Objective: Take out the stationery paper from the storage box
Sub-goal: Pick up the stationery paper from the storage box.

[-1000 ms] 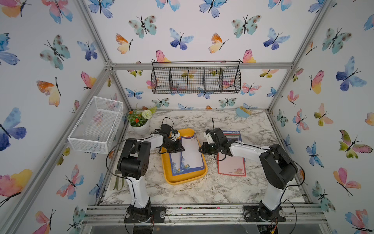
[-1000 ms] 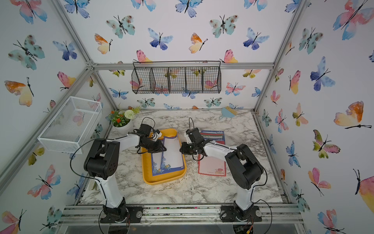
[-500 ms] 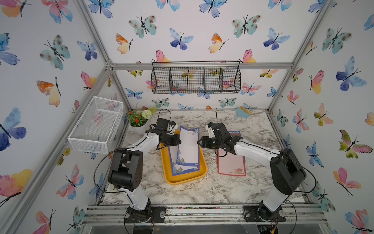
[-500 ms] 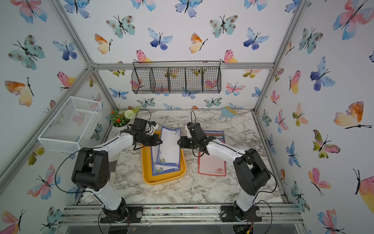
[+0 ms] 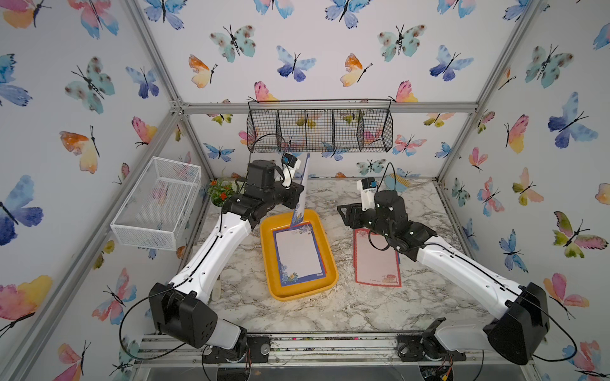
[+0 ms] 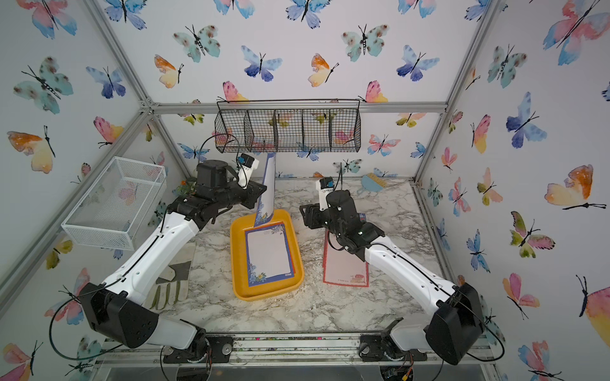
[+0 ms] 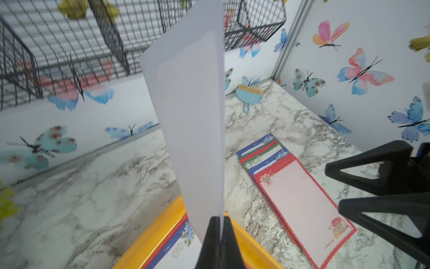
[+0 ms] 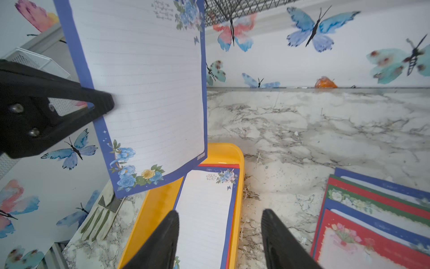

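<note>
Sheet (image 7: 190, 116) upright, L gripper (image 7: 220, 221) aloft

Left gripper (image 7: 219, 224) high, jaws pinched together; right gripper (image 8: 220, 215) lower, jaws apart.

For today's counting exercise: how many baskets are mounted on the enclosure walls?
2: the white mesh basket on the left wall, the black wire basket on the back wall.

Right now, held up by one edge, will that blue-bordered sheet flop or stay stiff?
Probably holds fairly flat: pinched at one edge in the left jaws, the sheet barely curls. Looks thin edge-on, so likely light, may flutter.
</note>
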You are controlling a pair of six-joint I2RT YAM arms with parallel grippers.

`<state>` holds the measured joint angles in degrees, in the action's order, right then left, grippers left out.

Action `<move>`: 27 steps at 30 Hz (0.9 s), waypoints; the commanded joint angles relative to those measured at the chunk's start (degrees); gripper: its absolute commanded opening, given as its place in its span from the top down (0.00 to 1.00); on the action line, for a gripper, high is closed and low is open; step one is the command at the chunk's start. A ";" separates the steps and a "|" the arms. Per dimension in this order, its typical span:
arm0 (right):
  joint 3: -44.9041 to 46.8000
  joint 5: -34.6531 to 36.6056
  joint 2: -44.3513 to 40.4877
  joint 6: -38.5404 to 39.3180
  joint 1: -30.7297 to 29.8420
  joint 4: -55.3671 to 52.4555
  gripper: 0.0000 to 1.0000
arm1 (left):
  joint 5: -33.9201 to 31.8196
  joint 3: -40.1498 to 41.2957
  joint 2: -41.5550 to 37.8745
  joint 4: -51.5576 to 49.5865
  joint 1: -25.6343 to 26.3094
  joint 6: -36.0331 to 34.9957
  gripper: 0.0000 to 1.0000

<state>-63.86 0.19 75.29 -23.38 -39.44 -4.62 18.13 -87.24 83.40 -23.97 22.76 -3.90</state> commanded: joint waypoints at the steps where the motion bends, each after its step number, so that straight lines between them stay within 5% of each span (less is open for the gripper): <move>1: 3.63 4.41 -3.72 6.72 -0.24 5.17 0.40 | 0.41 -2.95 -0.61 2.51 -0.04 -4.01 1.00; 6: 5.42 2.72 -8.45 13.60 -0.24 10.20 0.38 | 11.54 1.41 -3.97 16.59 -0.04 -3.03 1.00; 12: 10.20 -0.07 -12.98 20.95 -0.24 20.27 0.15 | 24.35 12.75 -11.33 33.93 -0.24 0.37 1.00; 27: 7.95 -11.90 -15.56 30.73 1.86 23.33 0.13 | 39.85 20.02 -10.87 54.22 -5.32 23.59 1.00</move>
<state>-53.93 -9.15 61.28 5.50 -38.15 17.21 53.23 -68.12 72.55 23.29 18.72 13.19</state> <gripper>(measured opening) 0.875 0.047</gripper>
